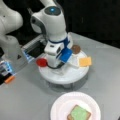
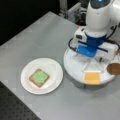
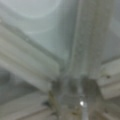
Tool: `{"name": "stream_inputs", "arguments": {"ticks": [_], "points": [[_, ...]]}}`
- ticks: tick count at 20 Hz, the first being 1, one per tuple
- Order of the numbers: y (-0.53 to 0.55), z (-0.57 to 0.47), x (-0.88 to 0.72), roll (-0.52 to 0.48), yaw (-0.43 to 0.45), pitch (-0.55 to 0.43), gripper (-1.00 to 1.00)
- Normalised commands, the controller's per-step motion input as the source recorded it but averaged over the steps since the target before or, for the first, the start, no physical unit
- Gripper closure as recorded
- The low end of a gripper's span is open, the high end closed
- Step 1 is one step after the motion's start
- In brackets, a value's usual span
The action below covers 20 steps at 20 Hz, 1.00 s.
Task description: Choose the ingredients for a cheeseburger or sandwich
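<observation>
**Gripper low over the turntable, stack half built**

In a front view: gripper (image 1: pixel 57 65) down beside tomato disc (image 1: pixel 41 62); jaws' state untellable.

In a front view: lettuce-topped toast (image 2: pixel 38 77) on plate (image 2: pixel 53 68); cheese square (image 2: pixel 92 78) on the turntable, at its rim.

Wrist view: blurred.

One toast square (image 2: pixel 37 78) with one green lettuce blob (image 2: pixel 40 76), one paper plate (image 2: pixel 53 68), one cheese square (image 2: pixel 92 77), one brown patty (image 2: pixel 114 68), one red tomato disc (image 1: pixel 41 62), one round white stand (image 2: pixel 72 67).
</observation>
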Motion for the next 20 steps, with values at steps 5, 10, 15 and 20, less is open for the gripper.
{"name": "stream_inputs", "arguments": {"ticks": [5, 10, 15, 20], "points": [[-0.18, -0.18, -0.30, 0.155, 0.141, -0.197, -1.00], [-0.14, -0.26, -0.28, 0.177, 0.299, -0.166, -1.00], [-0.09, -0.24, -0.21, 0.182, 0.396, -0.090, -1.00], [-0.06, -0.19, -0.07, 0.119, 0.446, -0.024, -1.00]]}}
